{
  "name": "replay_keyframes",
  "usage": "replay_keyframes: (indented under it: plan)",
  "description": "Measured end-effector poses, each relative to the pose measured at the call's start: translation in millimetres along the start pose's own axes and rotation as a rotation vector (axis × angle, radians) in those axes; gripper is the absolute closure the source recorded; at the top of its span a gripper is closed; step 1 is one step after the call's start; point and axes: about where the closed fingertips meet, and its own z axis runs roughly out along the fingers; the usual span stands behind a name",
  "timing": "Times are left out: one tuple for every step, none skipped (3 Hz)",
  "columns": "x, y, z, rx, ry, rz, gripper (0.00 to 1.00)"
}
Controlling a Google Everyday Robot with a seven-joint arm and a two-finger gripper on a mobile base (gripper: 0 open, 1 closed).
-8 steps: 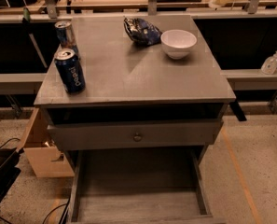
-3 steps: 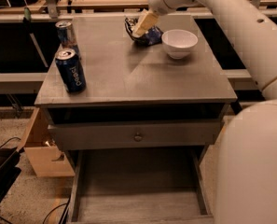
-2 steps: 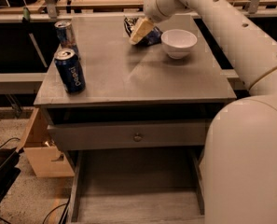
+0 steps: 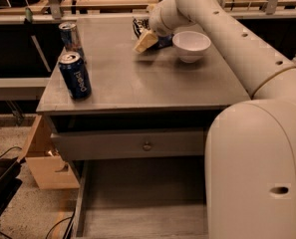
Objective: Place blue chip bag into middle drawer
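The blue chip bag (image 4: 162,43) lies at the back of the grey cabinet top (image 4: 137,81), beside one white bowl (image 4: 191,45). My gripper (image 4: 146,40) is on it; I cannot tell its grip. Two cans stand at the left, a Pepsi can (image 4: 75,75) and a silver can (image 4: 70,36). The middle drawer (image 4: 137,210) is open below.

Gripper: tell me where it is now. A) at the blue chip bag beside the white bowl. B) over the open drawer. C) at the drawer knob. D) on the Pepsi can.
A: the gripper is at the tabletop's far side, at the blue chip bag, just left of the white bowl.
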Motion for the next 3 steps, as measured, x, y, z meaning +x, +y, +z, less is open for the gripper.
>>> replay_keyframes:
  plan:
    - [7.6,10.2,16.1,-0.014,0.021,0.059,0.49]
    - [6.9,11.6,18.0,-0.018,0.019,0.054,0.71]
    - [7.0,14.1,21.2,-0.023,0.020,0.054,0.96]
